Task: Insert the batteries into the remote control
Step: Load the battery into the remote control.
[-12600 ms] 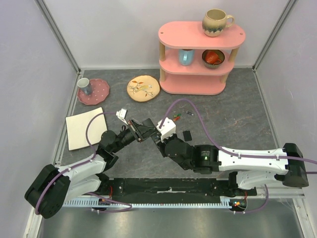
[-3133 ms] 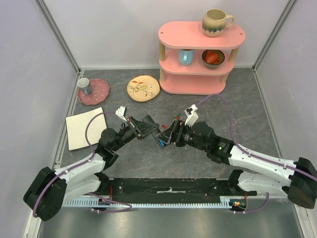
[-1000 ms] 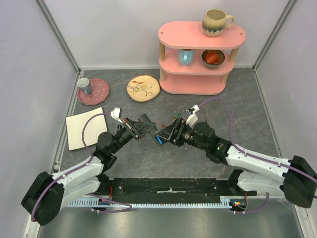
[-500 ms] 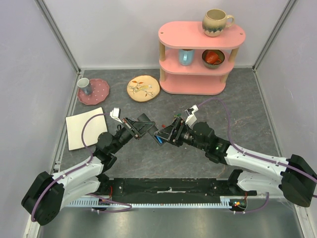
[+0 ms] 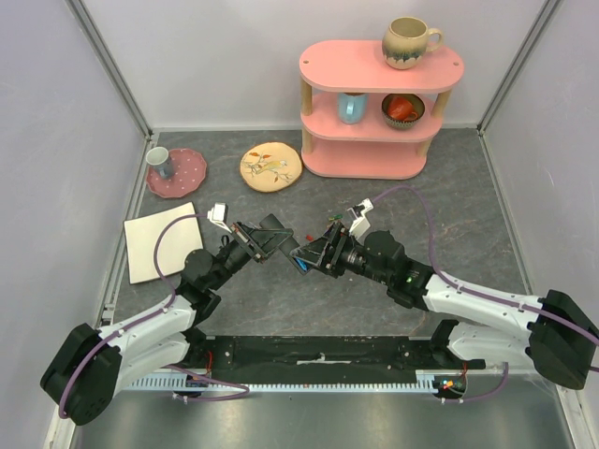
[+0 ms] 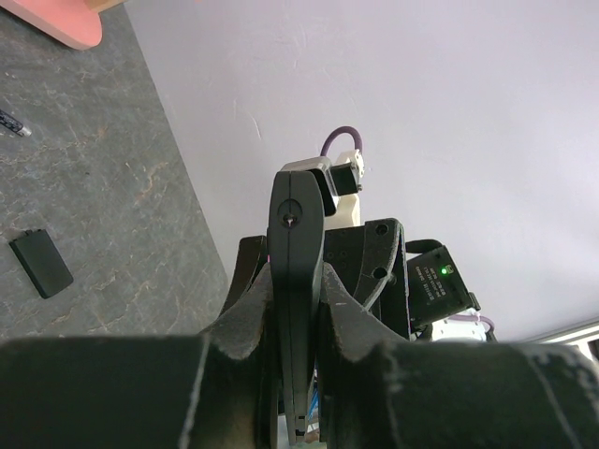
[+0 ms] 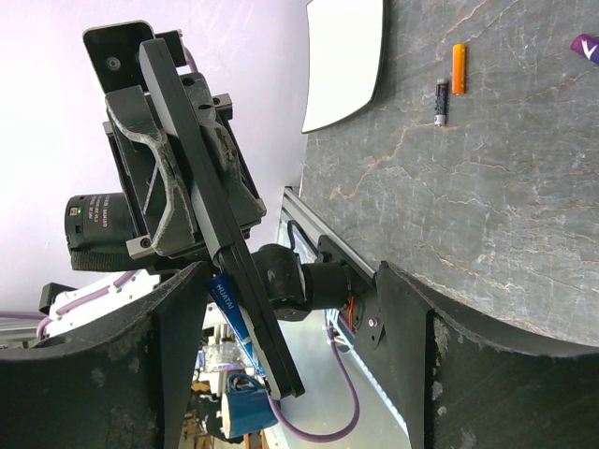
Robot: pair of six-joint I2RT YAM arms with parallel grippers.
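My left gripper point(image 5: 265, 245) is shut on the remote control point(image 5: 281, 238), a long slim black bar held above the table at mid-scene. In the left wrist view the remote control point(image 6: 296, 271) stands edge-on between the pads of the left gripper point(image 6: 298, 323). A blue battery point(image 7: 225, 297) lies along the remote control point(image 7: 245, 281) near its lower end. My right gripper point(image 7: 292, 281) faces it, open, its fingers wide on either side and touching nothing. The right gripper point(image 5: 311, 253) meets the left one tip to tip. Loose batteries point(image 7: 458, 68) lie on the table.
A small short black piece point(image 6: 41, 263) lies on the grey table. A white mat point(image 5: 159, 241) sits at the left, a red plate with a cup point(image 5: 178, 171) and a floral plate point(image 5: 270, 166) behind it. A pink shelf point(image 5: 379, 103) with mugs stands at the back.
The right gripper has edged a little closer to the held remote and its jaws have opened wide. The left arm holds still.
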